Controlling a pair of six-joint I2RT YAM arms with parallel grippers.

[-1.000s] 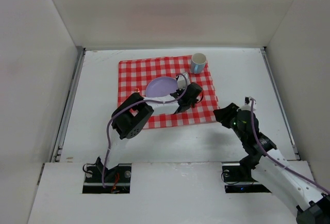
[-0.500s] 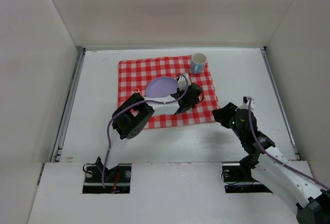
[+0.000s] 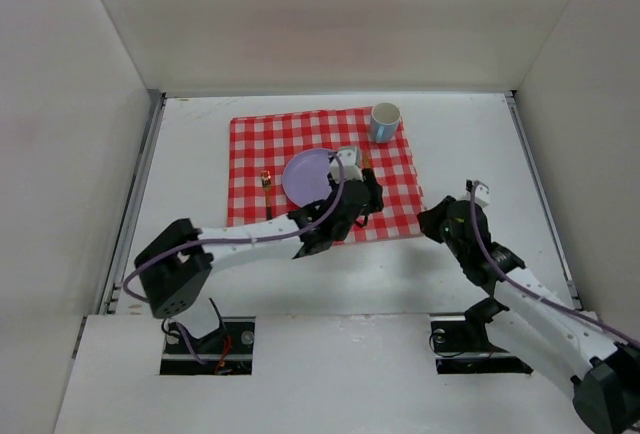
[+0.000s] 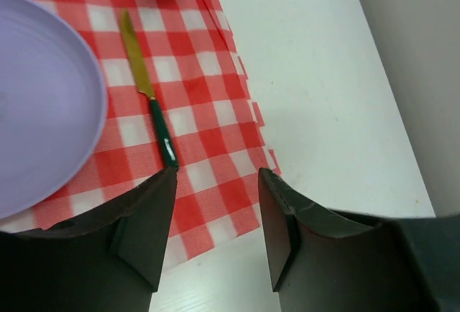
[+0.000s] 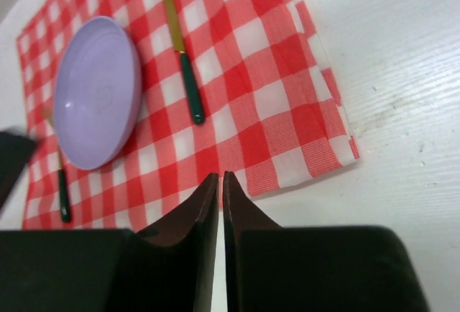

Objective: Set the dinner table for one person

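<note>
While the left gripper point(image 4: 215, 179) hangs spread just short of the knife point(image 4: 147, 95), best lift straight up — no snagging the cloth point(image 4: 208, 75); right gripper point(image 5: 220, 182) pressed together.

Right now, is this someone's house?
Probably not: more like a robot lab booth. Plain white walls box in the dinner table, two robot arms stand at its edge, and a plate sits on a checked cloth.

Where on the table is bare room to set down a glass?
Bare table left of the cloth and right of it past the cup. The cloth's far-left corner is free. Crowded: plate, knife, left gripper together; right gripper by the cloth's near-right corner.
</note>
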